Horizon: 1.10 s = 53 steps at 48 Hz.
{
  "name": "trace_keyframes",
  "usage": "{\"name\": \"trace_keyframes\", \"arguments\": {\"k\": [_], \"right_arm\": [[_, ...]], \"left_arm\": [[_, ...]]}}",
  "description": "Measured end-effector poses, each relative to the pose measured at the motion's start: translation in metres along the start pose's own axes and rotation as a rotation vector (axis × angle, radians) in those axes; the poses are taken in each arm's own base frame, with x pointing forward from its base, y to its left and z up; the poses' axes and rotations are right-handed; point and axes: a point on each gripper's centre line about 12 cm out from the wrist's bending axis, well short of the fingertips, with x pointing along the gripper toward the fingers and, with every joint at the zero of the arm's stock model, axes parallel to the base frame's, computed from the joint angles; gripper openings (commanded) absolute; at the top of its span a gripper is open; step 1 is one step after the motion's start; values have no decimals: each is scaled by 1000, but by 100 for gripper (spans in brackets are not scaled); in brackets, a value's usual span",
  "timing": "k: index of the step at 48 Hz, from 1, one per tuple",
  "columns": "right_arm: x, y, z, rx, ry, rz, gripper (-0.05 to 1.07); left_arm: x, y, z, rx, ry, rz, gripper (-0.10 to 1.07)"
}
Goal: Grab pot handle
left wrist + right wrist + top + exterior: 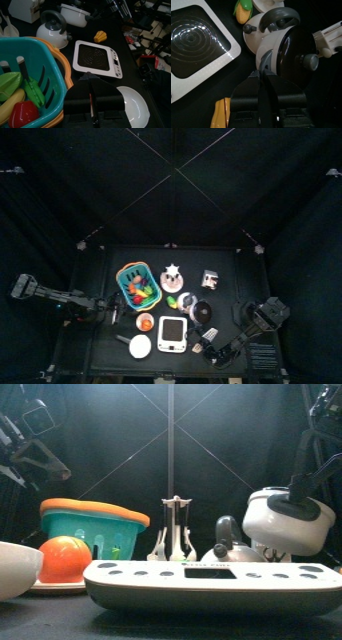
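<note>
The pot (294,52) is small and round, with a dark lid, a knob and a pale rim. Its short handle stub (265,60) points toward my right gripper (263,80). The jaws are part shut on the stub, which looks held. In the top view the pot (202,312) is right of centre, with the right gripper (214,336) just in front of it. In the front view the pot (287,529) is held tilted in the air at the right. My left gripper (92,87) is shut and empty, between the colourful basket (33,80) and a white disc (137,102).
A white hob (174,333) lies at the front middle, also in the right wrist view (198,45). A white kettle (271,22) stands right behind the pot. Corn (246,6) and a yellow piece (220,114) lie nearby. An orange ball (64,556) sits by the basket (136,283).
</note>
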Motion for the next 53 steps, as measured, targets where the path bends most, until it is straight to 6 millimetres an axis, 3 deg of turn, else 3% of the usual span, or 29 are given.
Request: {"name": "trace_keyframes", "arguments": {"k": [53], "right_arm": [[22, -5, 10, 36, 36, -17, 42]], "left_arm": [[-1, 2, -7, -94, 18, 20, 17]]}}
